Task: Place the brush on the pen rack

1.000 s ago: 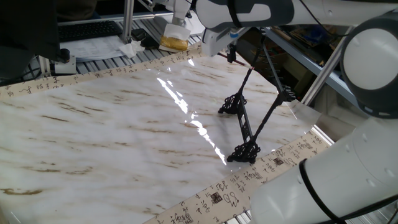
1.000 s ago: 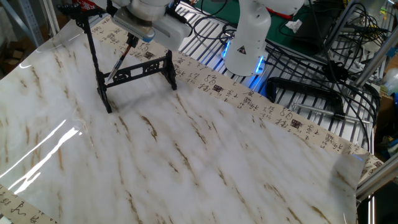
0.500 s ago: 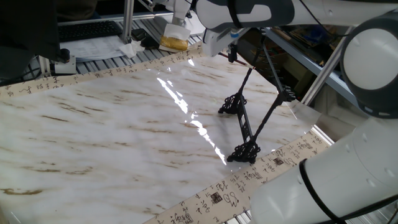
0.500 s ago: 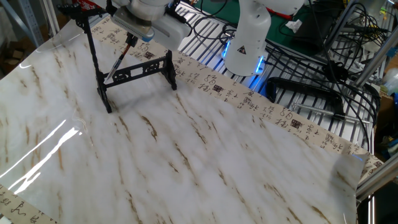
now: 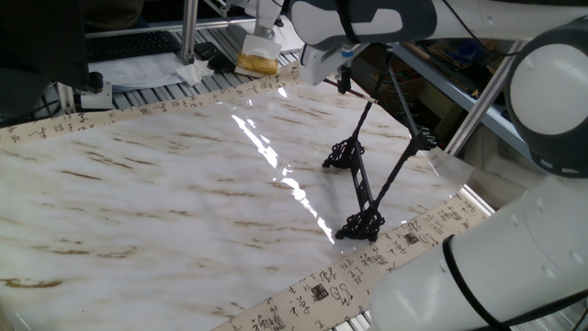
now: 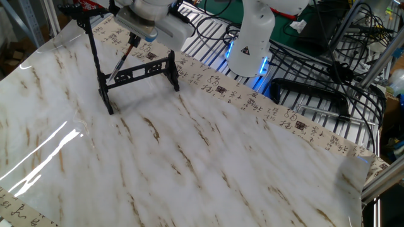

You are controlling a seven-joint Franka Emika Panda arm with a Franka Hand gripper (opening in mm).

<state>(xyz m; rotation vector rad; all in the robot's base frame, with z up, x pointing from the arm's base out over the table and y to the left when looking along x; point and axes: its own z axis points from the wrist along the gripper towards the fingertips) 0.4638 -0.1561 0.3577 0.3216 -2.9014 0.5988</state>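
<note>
The pen rack (image 6: 142, 70) is a black metal stand near the table's far corner, with scrolled feet (image 5: 362, 225) and thin rods rising at an angle. The brush (image 6: 121, 62) is a slim reddish-brown stick slanting down from my gripper (image 6: 132, 40), its lower end close to the rack's ornate crossbar. In one fixed view the brush (image 5: 362, 124) is a short reddish stick running right from the gripper (image 5: 343, 79) towards one of the rack's rods. The gripper is above the rack and appears shut on the brush's upper end. The fingers show below the arm's body.
A patterned paper border (image 6: 252, 101) runs along the marble-look table's edges. The white robot base (image 6: 250, 38) stands just beyond the edge, with cables and a black bar (image 6: 312, 94) on the slatted bench. A yellow-brown object (image 5: 256, 61) lies beyond the far edge.
</note>
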